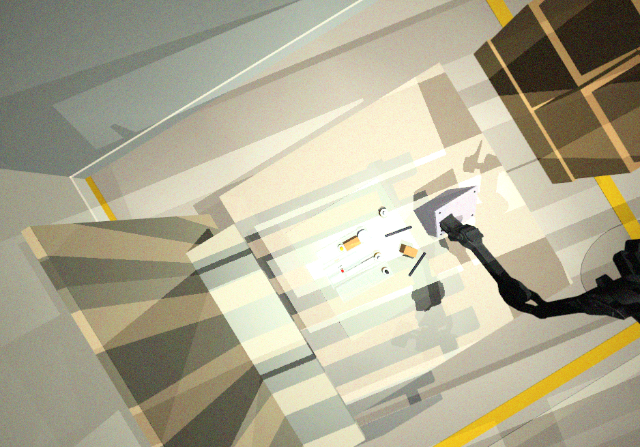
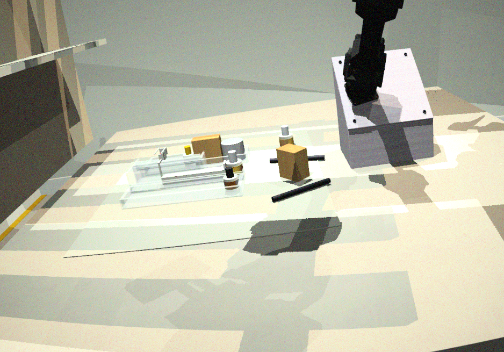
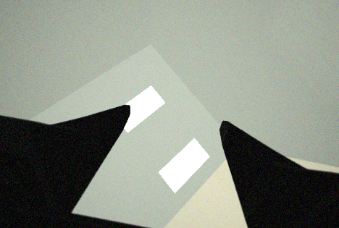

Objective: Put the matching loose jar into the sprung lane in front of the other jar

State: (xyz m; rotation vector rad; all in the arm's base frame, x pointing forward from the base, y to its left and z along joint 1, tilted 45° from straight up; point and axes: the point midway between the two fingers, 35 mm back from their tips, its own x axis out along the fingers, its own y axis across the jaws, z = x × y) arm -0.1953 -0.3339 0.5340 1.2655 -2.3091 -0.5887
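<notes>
My gripper [image 3: 175,117] is open and empty in the wrist view, its black fingers wide apart against a pale wall; it is far from the jars. A clear rack [image 1: 356,286] [image 2: 182,200] lies on the table. A grey-capped amber jar [image 1: 376,256] [image 2: 234,165] stands at the right end of its middle lane. A black-capped jar [image 1: 385,270] [image 2: 230,181] stands nearer the camera in the exterior view, and a yellow-capped one [image 1: 341,248] [image 2: 187,151] farther back. Another grey-capped amber jar [image 1: 382,211] [image 2: 285,136] stands apart from the rack. The pusher plate is hard to make out.
Orange-brown blocks [image 1: 351,243] [image 2: 293,162] stand behind and right of the rack, beside a pale cylinder [image 1: 362,235] [image 2: 232,146]. Two dark rods [image 1: 417,263] [image 2: 301,190] lie nearby. The arm rises from a slanted grey mount [image 1: 460,207] [image 2: 386,144].
</notes>
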